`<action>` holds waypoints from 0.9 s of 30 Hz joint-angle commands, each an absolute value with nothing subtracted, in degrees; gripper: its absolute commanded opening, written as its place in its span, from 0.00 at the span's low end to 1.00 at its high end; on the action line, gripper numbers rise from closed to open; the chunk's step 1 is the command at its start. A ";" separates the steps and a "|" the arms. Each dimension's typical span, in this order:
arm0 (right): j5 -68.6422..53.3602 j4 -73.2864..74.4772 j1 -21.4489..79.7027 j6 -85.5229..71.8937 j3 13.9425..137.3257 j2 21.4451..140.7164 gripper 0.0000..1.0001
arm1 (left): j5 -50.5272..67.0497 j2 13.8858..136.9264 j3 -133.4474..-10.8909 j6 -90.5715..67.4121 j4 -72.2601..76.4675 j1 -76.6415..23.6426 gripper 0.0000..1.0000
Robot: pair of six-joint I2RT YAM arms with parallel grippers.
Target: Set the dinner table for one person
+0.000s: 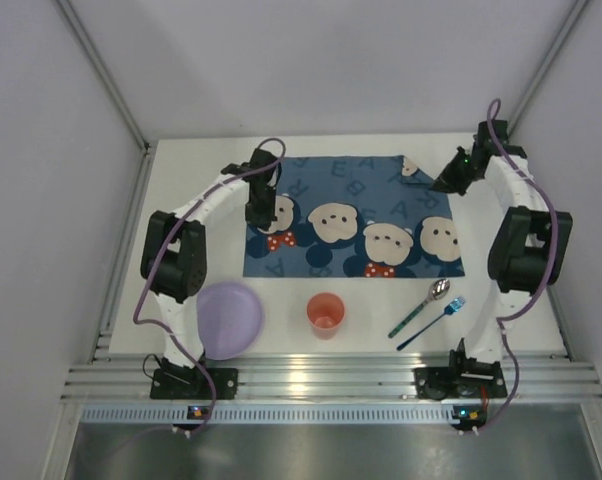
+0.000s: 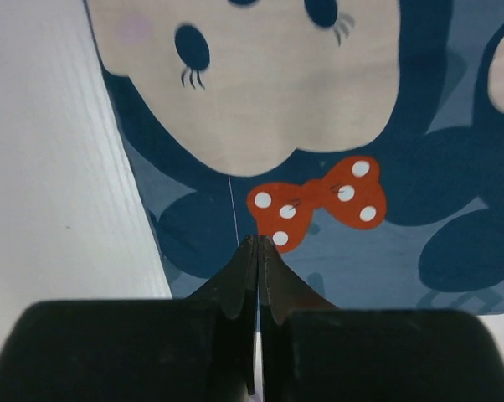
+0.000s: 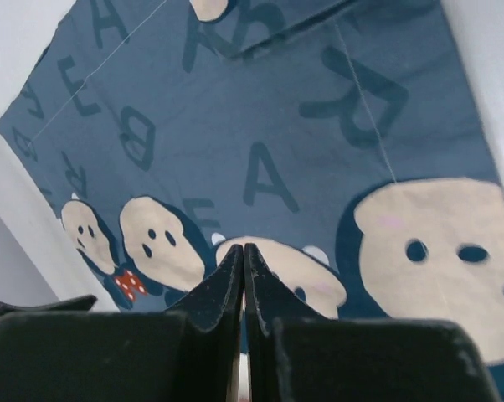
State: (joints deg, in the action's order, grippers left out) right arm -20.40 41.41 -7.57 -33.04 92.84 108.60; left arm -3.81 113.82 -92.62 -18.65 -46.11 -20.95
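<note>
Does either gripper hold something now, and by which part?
Nothing is held. The left gripper and the right gripper are both shut, with nothing between their fingers.

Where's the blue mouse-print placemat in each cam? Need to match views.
Top external: placemat at centre of the white table, beyond the cup and plate.
Left wrist: it fills centre and right; table at left.
Right wrist: it fills most of the frame.
Shared landmark: red white-dotted bow beside a mouse face; right wrist shows one too, which bow I cannot tell.
</note>
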 commanded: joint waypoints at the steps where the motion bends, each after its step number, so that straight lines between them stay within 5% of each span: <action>1: -24.52 36.65 -3.61 -37.26 100.60 115.30 0.00 | -1.68 109.08 -88.08 -19.25 -42.72 -20.83 0.00; 9: -20.83 36.12 4.83 -44.37 118.55 131.83 0.00 | 2.19 107.40 -82.09 -19.51 -39.73 -21.18 0.00; 27: -2.55 43.68 4.31 -45.18 127.52 141.23 0.00 | -1.85 115.04 -84.11 -20.83 -42.36 -21.71 0.00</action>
